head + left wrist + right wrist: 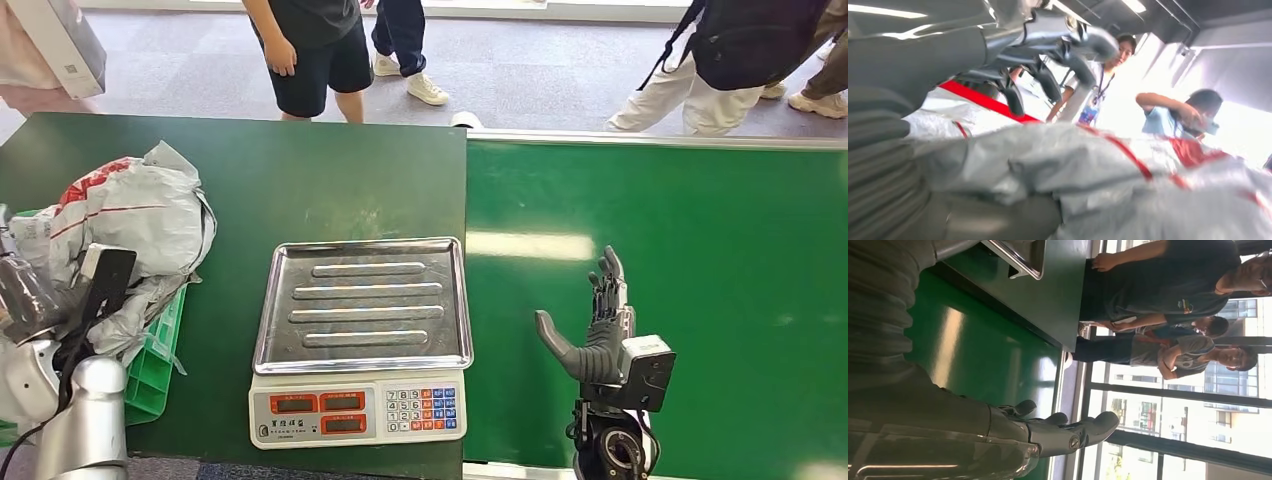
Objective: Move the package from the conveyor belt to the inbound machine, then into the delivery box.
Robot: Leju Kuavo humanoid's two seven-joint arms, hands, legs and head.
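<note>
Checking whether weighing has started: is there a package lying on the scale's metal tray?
No. In the head view the scale's metal tray lies bare, while the white package sits to its left by the left robot hand.

Beyond the far edge of the dark green table point(330, 170), several persons are seen standing on the grey floor point(540, 70), among them one in black shorts point(318, 65), one in white sneakers point(425, 90) and one in light trousers point(690, 100), while a white box point(65, 40) is noted at the upper left.
</note>
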